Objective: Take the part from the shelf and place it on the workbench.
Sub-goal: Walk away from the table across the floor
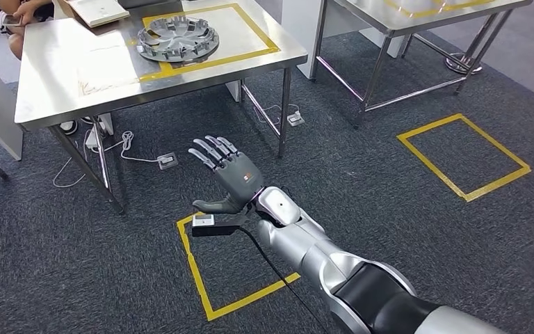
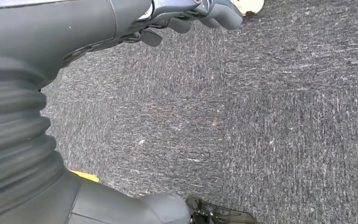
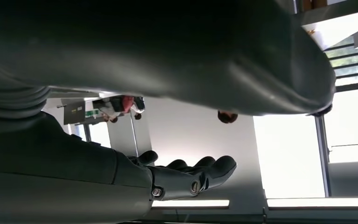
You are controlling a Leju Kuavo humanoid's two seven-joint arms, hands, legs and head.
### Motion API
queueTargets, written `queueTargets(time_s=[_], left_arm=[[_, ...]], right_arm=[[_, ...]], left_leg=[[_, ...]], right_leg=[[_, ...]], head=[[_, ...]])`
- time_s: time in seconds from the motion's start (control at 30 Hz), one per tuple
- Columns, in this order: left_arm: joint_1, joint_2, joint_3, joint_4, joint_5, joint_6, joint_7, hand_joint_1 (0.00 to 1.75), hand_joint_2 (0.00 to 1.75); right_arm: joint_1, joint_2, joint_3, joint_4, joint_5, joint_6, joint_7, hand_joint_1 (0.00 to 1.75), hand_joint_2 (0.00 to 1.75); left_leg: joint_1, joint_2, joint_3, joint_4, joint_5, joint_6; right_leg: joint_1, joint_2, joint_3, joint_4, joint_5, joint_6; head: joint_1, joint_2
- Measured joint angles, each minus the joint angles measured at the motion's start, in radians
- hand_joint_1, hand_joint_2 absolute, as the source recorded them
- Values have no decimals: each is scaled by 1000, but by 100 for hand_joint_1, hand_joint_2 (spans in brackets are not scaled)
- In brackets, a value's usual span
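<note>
The part, a grey wheel cover, is seen inside the yellow-taped outline on the workbench at upper left, while the right hand, spread and empty, is held at centre frame, where a table leg could be struck by a careless advance.

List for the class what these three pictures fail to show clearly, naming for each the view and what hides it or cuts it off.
- Left hand, left wrist view: fingers cut off by the picture's edge, its state unclear.
- Person, head view: cropped by the frame's corner.
- Right hand, right wrist view: dark against bright windows, detail lost.
- Second table, head view: top cut off by the edge.
</note>
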Motion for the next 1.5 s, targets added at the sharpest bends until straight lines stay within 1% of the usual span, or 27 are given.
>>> queueTargets(time_s=[0.13,0.2,0.27,0.53,0.7,0.83,1.03,1.13,1.23,1.5], left_arm=[[0,-1,0,0,-1,-2,-2,0,175],[0,-1,0,0,-3,-6,-3,0,175],[0,-1,0,0,-8,-9,-3,0,175],[0,-1,0,0,-1,-38,-15,0,175],[0,-1,0,0,6,-39,-29,0,175],[0,-2,0,0,8,-36,-36,0,175],[-1,-3,1,0,27,-59,-38,0,175],[3,0,-6,-4,70,-84,-23,0,175],[12,6,-29,-12,120,-112,-12,0,175],[45,31,-144,-39,260,-189,13,0,175]], right_arm=[[0,0,1,0,0,2,1,0,0],[0,0,1,0,-1,5,2,0,0],[0,0,1,1,-2,6,2,0,0],[3,0,1,7,-9,5,1,0,0],[7,0,1,7,-11,5,0,0,0],[7,0,1,7,-14,6,1,0,0],[8,0,1,8,-29,15,1,0,0],[30,0,-1,13,-76,39,11,0,0],[69,-2,-7,22,-138,57,32,0,0],[177,-16,-43,43,-316,100,89,0,0]], left_leg=[[-1,0,-7,3,4,6],[-1,0,-9,3,5,7],[-1,0,-10,3,6,7],[-1,1,-12,2,10,3],[-1,1,-12,0,11,0],[0,1,-12,0,12,-1],[0,1,-13,0,12,-2],[0,1,-12,0,12,-2],[0,1,-13,0,12,-2],[0,1,-12,-3,13,-2]], right_leg=[[-1,0,-3,-4,10,22],[-2,0,-5,-4,12,27],[-2,0,-7,-4,13,28],[-1,0,-12,-2,14,30],[-1,0,-13,-1,14,29],[0,0,-14,0,14,29],[0,0,-15,0,14,29],[0,0,-15,0,14,29],[0,0,-15,0,14,29],[0,0,-15,0,14,28]], head=[[0,0],[0,0],[0,0],[0,0],[0,0],[0,0],[0,0],[0,0],[0,0],[1,0]])
